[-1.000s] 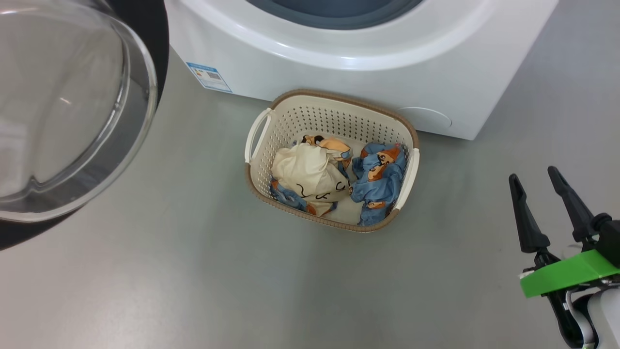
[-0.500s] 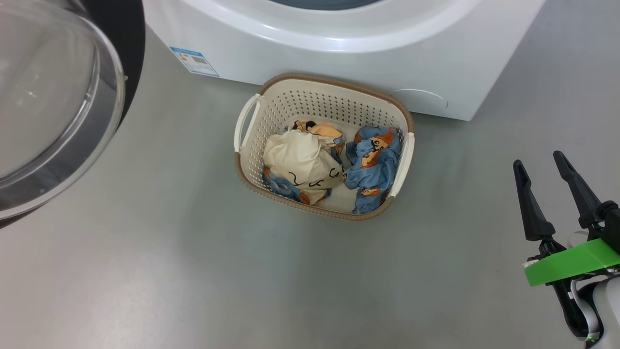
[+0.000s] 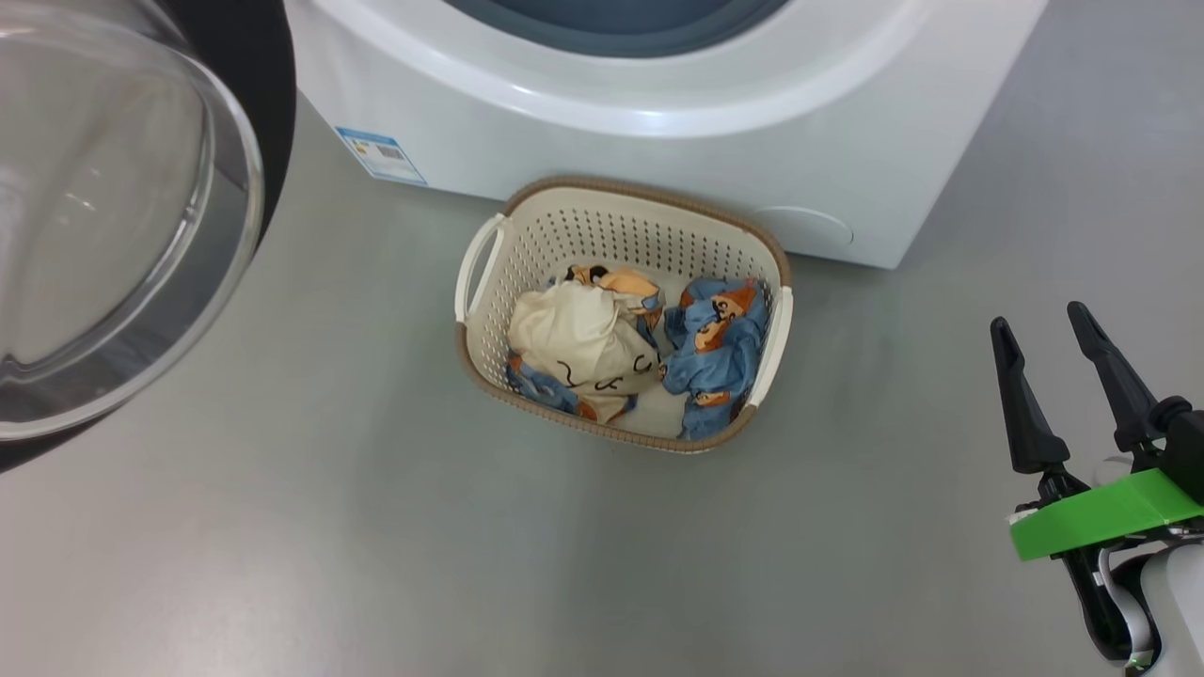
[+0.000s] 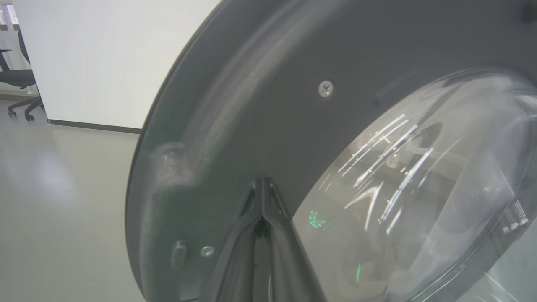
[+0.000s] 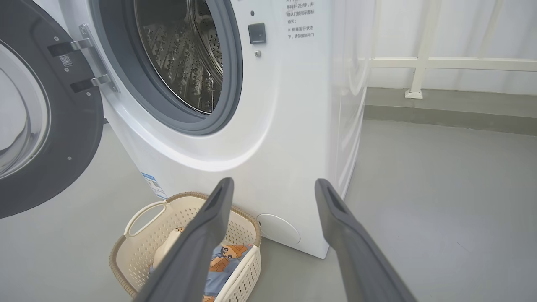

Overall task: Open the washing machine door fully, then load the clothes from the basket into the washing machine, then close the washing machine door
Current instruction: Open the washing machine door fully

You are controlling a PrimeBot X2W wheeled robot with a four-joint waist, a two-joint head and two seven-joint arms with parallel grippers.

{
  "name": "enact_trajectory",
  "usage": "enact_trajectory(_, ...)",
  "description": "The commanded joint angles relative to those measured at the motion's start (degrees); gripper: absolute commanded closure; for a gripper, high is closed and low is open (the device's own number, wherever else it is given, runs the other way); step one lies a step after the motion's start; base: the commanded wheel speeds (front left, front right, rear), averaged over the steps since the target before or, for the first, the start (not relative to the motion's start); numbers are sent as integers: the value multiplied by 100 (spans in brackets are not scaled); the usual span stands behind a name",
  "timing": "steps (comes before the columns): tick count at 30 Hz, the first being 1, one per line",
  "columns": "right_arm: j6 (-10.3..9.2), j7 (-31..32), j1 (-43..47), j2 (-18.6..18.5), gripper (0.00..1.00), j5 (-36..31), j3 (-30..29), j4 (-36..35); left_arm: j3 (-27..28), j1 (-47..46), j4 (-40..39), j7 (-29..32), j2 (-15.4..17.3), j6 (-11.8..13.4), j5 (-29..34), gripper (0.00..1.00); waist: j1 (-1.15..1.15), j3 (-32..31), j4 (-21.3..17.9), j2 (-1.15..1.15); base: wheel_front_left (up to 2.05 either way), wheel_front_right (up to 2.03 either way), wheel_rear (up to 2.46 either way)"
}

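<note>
Head view: clothes (image 3: 583, 343) heaped in basket (image 3: 649, 188), near side of washing machine (image 3: 658, 141) | soft, light, crumpled (best pinched at a raised fold) | right gripper (image 3: 1035, 320) at right, fingers apart, empty | left gripper (image 4: 262, 188) fingers together, close by open washing machine door (image 4: 272, 63)

A: Where's your basket (image 3: 611, 230)?
B: On the floor (image 3: 376, 527), just near of your washing machine (image 3: 658, 132), clothes (image 3: 588, 343) lying in it.
A: And the door (image 3: 113, 216)?
B: Left of both, standing out toward the near side.
</note>
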Motion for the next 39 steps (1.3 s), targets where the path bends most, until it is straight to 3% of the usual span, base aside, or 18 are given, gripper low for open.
enact_trajectory(1,33,-70,135,-30,0,48,82,-111,28,273,-198,-29,301,-27,-8,100,0,-145,24,0,0,0,0)
enact_trajectory(5,33,-70,242,9,0,85,66,-106,-388,495,-379,-29,130,-40,-224,100,0,-339,80,0,0,0,0)
enact_trajectory(12,33,-70,379,29,0,114,56,-118,-1283,1101,-850,-29,115,-43,-790,100,0,-653,140,0,0,0,0)
enact_trajectory(18,33,-70,500,63,0,139,58,-104,-1877,1711,-1323,-29,98,-43,-1132,68,0,-930,137,0,0,0,0)
enact_trajectory(23,33,-70,626,86,0,157,5,-133,-2348,2113,-1730,-29,95,-43,-1334,51,0,-1140,98,0,0,0,0)
enact_trajectory(26,33,-70,686,100,0,161,-18,-148,-2678,2318,-2037,-29,78,-43,-1328,3,0,-1214,49,0,0,0,0)
enact_trajectory(27,33,-70,699,106,0,162,-21,-151,-2788,2388,-2141,-29,86,-43,-1287,0,0,-1240,23,0,0,0,0)
enact_trajectory(39,33,-70,768,189,0,141,-44,-170,-3316,2913,-2816,-29,-193,-44,-1196,0,0,-1406,-490,0,0,0,0)
